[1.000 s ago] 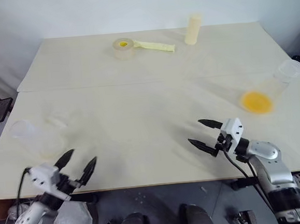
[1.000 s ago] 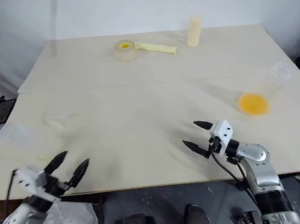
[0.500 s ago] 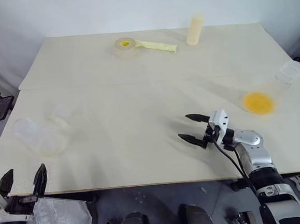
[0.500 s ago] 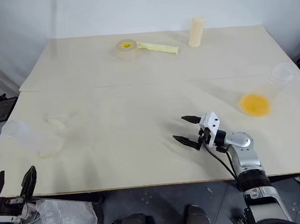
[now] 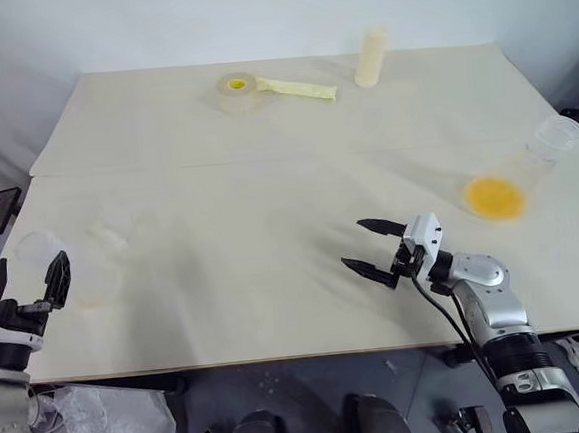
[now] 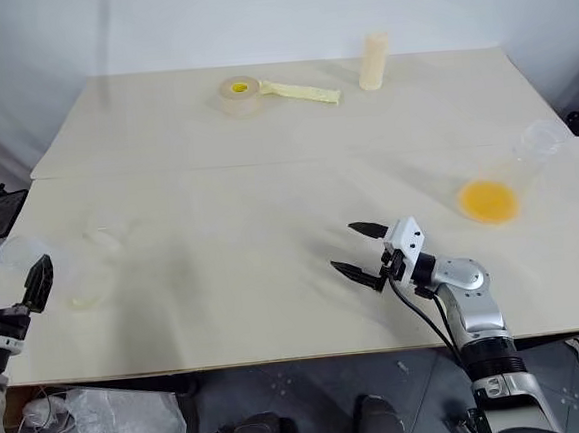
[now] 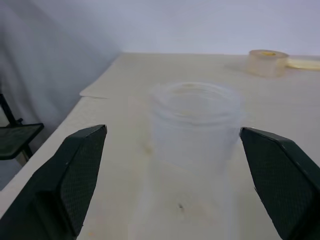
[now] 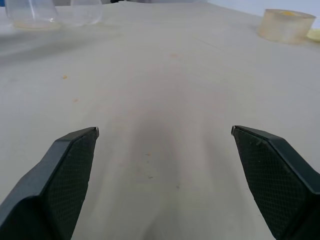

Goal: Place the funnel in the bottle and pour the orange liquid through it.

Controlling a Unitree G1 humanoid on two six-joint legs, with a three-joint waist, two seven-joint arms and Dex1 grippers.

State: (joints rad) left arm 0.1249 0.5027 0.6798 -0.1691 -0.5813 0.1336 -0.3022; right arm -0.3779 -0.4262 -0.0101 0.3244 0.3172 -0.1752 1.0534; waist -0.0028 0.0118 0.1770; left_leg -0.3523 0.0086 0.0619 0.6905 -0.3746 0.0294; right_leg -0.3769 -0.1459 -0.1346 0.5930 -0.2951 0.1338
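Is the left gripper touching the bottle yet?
Apart. In the left wrist view the left gripper stands open, its left finger wide of the bottle, with table visible between that finger and the bottle's neck.

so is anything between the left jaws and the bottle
Nothing visible. The left gripper is open, and the clear bottle stands straight ahead of it, opening facing up, with bare table around it.
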